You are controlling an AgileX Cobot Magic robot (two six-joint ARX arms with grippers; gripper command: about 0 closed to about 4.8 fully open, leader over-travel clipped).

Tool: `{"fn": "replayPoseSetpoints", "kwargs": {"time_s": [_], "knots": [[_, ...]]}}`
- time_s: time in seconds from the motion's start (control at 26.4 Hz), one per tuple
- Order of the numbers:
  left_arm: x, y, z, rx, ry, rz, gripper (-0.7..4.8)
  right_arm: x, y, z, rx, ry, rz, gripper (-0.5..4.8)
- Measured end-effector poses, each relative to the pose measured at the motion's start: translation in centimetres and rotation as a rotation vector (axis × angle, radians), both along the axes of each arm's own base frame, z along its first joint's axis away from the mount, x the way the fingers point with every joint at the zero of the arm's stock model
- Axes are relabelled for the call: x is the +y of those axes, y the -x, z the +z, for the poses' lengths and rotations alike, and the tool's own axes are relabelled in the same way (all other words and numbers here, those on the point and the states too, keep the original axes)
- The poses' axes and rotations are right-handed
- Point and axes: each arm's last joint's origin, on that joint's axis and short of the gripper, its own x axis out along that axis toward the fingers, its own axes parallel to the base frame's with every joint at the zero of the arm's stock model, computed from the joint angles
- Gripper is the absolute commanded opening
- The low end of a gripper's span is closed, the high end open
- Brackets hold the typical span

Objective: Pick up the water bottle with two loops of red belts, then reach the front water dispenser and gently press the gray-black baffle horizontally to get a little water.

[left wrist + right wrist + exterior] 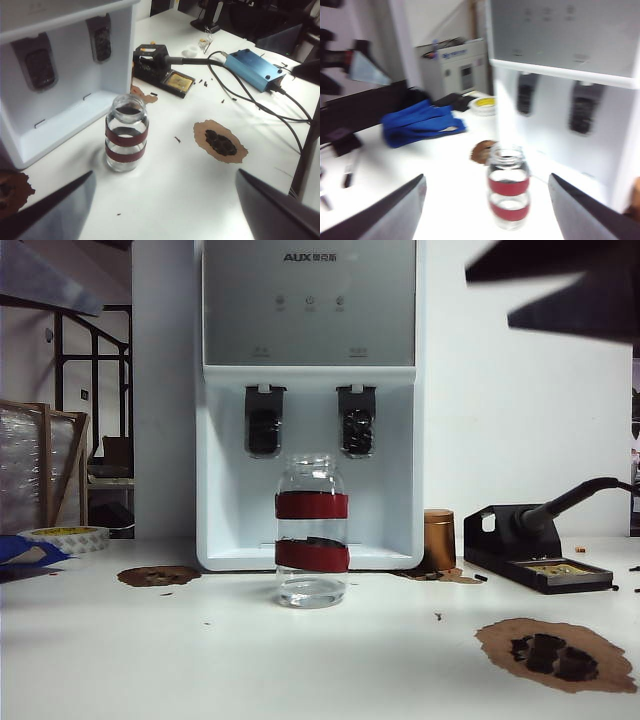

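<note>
- Looking at the table, the water bottle [312,531] stands upright and alone on the white tabletop [200,640], just in front of the water dispenser [310,310], roughly between its two dark levers. Nothing is touching it yet.
- Its long axis is vertical, two red bands round the body, mouth up, so I'd guess a sideways grab across the body is the way to go.
- The right gripper [487,210] has its fingers spread wide, and in its wrist view the bottle [508,192] sits a little right of centre between them, a bit ahead. In the exterior view that arm shows only as a dark shape high on the right.
- The left gripper [165,210] is spread wide too, empty, with the bottle [126,132] ahead but off towards one finger, not centred.
- So the right arm looks better lined up for the pick.
- The gray-black baffle [357,420] sits behind and above the bottle, slightly to its right: lift, then push straight back.
</note>
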Motion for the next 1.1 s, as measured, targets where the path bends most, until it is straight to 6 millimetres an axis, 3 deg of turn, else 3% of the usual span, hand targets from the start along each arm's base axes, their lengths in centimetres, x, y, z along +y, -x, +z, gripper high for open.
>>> {"fn": "replayPoseSetpoints", "kwargs": {"time_s": [0.23,0.49,0.64,0.8,0.95,1.1], "knots": [[0.0,0.1,0.3,-0.010,0.002,0.002,4.63,-0.4,0.5,-3.4,0.001,-0.048,-0.065,4.48],[0.1,0.1,0.2,-0.009,-0.004,0.011,4.63,0.1,-0.2,-3.6,-0.020,-0.072,-0.096,4.77],[0.1,0.1,0.2,-0.011,-0.009,0.020,4.63,2.2,-0.6,-5.6,0.083,-0.011,-0.051,4.79],[0.1,0.1,0.2,-0.013,-0.010,0.021,4.63,5.1,-1.0,-6.5,0.034,-0.020,-0.046,4.79],[0.1,0.1,0.2,-0.009,-0.011,0.022,4.63,6.2,-2.2,-9.1,0.103,0.041,-0.089,4.79],[0.1,0.1,0.2,-0.007,-0.011,0.021,4.63,7.2,-3.5,-10.5,0.116,0.038,-0.089,4.79]]}}
